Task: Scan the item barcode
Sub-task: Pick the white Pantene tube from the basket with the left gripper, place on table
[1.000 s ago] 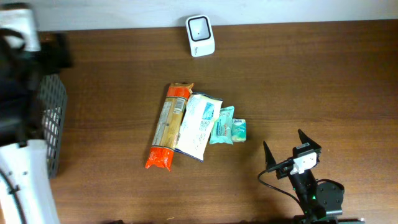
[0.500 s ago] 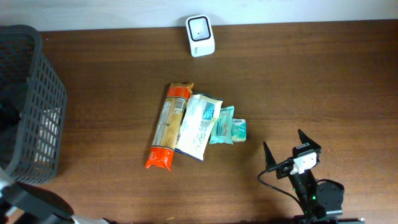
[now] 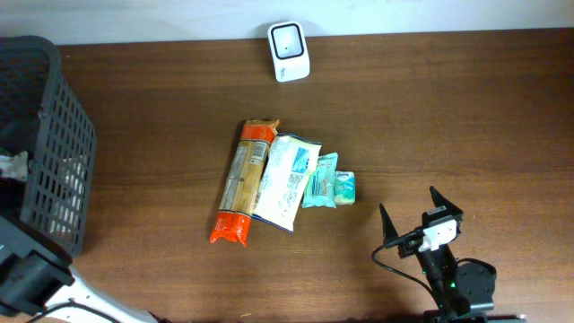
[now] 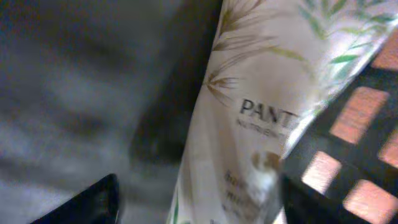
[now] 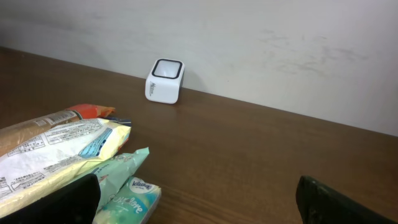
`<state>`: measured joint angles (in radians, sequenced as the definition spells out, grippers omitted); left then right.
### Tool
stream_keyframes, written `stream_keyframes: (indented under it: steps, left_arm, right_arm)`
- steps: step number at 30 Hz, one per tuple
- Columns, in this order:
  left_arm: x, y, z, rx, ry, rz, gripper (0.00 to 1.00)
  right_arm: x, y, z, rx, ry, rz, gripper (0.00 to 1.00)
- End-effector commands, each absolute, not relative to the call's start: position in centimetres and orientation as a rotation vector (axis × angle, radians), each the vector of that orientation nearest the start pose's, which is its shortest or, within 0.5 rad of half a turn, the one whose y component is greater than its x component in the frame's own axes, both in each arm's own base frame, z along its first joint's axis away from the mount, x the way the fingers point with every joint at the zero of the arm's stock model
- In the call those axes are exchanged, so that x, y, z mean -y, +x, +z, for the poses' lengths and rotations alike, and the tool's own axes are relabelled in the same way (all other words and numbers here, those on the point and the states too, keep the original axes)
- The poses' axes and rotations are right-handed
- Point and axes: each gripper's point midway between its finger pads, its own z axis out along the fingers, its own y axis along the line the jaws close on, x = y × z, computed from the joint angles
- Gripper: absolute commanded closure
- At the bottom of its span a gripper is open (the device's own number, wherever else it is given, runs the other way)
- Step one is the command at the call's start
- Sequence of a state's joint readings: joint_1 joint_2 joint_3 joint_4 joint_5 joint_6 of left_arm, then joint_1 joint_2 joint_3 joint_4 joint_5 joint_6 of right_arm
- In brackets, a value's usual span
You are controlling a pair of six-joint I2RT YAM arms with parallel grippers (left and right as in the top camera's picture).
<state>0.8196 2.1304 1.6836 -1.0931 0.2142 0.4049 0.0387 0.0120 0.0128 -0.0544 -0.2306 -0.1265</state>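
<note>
The left gripper's (image 4: 196,199) jaws stand wide with 1 Pantene pouch (image 4: 261,81) between them by the basket (image 3: 67,144) mesh, while the right gripper (image 3: 414,212), near right, gapes wide, empty.

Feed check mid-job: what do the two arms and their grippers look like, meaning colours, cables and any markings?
Right arm: black body with a small green light, a thin black cable looping beside it, and a white block behind the right gripper, whose two fingers are black and pointed. Left arm: a white link joined to a black boxy section; its fingers look dark in the left wrist view. No readable markings.
</note>
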Motion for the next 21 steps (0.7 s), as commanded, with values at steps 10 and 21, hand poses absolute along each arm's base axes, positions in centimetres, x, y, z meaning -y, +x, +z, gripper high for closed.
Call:
stream_keyframes:
  steps: [10,21]
  left_arm:
    - [-27.6,31.0,2.8,-2.933,-0.704,-0.312,1.0]
    - [-26.9,38.3,30.2,-2.419,-0.639,-0.01,1.0]
  right_arm:
    - [-4.8,24.0,16.1,-1.601,-0.299,0.128,0.02]
    - [-4.8,24.0,16.1,-1.601,-0.299,0.128,0.02]
